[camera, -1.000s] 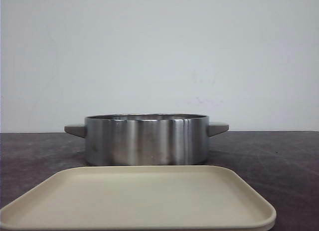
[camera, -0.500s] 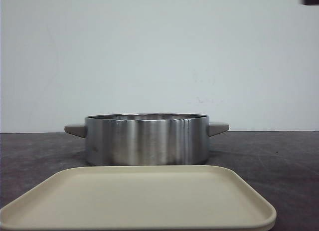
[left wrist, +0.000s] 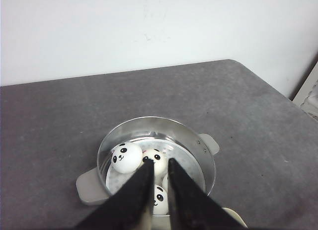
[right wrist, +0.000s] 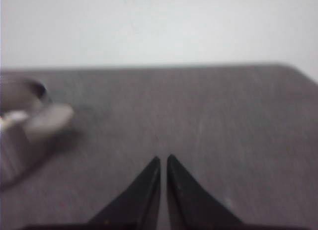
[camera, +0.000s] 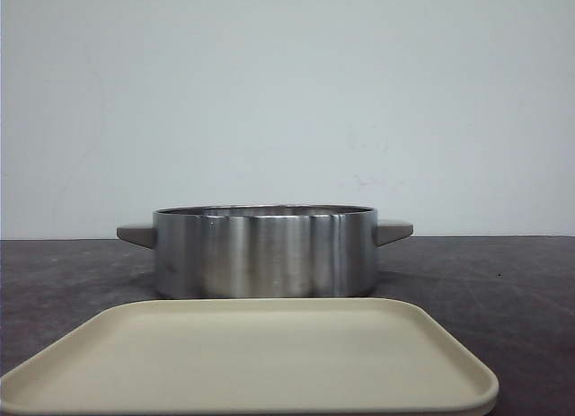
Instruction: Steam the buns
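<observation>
Inside the steel pot (left wrist: 196, 143), the left wrist view shows four buns, white with black panda faces: one (left wrist: 126, 157) by the wall, one (left wrist: 158, 157) in the middle, one partly hidden behind the gripper's fingers and one (left wrist: 160, 198) nearer the camera. My left gripper (left wrist: 159, 161) hangs high over them, its fingers nearly together with nothing between them. My right gripper (right wrist: 163, 158) hovers shut and empty over bare tabletop, with the pot (right wrist: 15, 140) blurred off to one side. In the front view the pot (camera: 265, 254) hides the buns, and neither gripper shows there.
A beige tray (camera: 252, 362) lies in front of the pot, nearest the robot, with nothing on it; one corner (left wrist: 233, 216) shows in the left wrist view. The pot has a grey handle (camera: 393, 230) on each side. A white wall stands behind the dark table (camera: 503, 281).
A dark shape that showed at the front view's top right corner half a second ago has gone out of view. Pot and tray have not moved.
</observation>
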Robot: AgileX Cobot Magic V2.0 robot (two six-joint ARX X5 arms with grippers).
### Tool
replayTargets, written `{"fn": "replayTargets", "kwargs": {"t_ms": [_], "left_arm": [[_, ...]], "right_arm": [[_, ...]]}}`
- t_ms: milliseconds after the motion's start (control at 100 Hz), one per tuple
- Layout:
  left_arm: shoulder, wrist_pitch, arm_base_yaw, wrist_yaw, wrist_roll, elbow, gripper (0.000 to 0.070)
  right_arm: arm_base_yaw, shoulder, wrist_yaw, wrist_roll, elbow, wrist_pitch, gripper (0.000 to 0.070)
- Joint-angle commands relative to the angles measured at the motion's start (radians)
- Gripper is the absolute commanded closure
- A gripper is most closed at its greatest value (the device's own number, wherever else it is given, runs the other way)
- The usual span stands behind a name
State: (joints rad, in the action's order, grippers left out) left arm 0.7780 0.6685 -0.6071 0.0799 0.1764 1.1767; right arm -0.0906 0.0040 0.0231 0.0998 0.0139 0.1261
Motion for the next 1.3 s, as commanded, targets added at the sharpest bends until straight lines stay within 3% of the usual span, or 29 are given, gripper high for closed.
{"fn": "replayTargets", "kwargs": {"t_ms": [0,1020,1150,1290], "left_arm": [[0.005,-0.01,-0.008,0.002,-0.003,0.013,0.07],[0.005,-0.01,-0.008,0.002,-0.003,0.013,0.07],[-0.018,0.04,0.027,0.018,-0.127,0.01,0.07],[-0.085,-0.029,0.12,0.018,-0.148,-0.114,0.07]], "right_arm": [[0.004,0.0,0.007,-0.008,-0.002,0.035,0.0682],[0.002,0.0,-0.003,-0.032,-0.002,0.032,0.0682],[0.002,0.0,-0.003,-0.032,-0.002,0.032,0.0682],[0.002,0.0,-0.003,-0.032,-0.002,0.032,0.0682]]}}
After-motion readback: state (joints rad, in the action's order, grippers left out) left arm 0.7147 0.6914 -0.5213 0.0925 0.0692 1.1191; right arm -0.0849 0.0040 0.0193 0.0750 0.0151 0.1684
